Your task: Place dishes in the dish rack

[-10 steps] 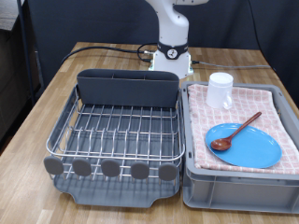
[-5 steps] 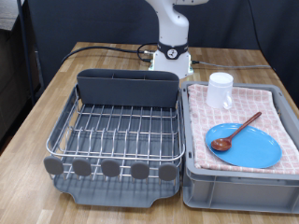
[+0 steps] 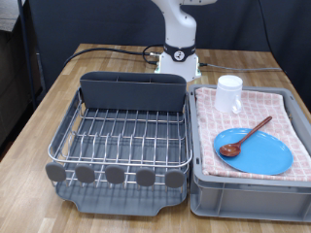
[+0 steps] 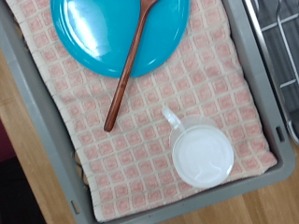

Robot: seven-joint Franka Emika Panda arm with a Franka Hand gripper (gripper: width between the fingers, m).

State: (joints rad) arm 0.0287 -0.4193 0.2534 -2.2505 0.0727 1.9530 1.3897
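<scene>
A bright-blue plate (image 3: 255, 150) lies on a checked cloth in the grey bin (image 3: 199, 180) at the exterior view's right. A reddish-brown wooden spoon (image 3: 245, 137) rests with its bowl on the plate. A white mug (image 3: 228, 93) stands upside down behind them. The wrist view looks down on the plate (image 4: 112, 28), the spoon (image 4: 129, 67) and the mug (image 4: 201, 155). The silver wire dish rack (image 3: 121, 136) with its grey cutlery holder (image 3: 131, 92) stands empty at the exterior view's left. The gripper does not show in either view; only the arm's lower part (image 3: 180, 39) does.
The wooden table (image 3: 39, 126) carries both the rack and the bin. Black cables (image 3: 107, 50) run across the table behind the rack, near the robot's base. The rack's edge shows in the wrist view (image 4: 280, 37).
</scene>
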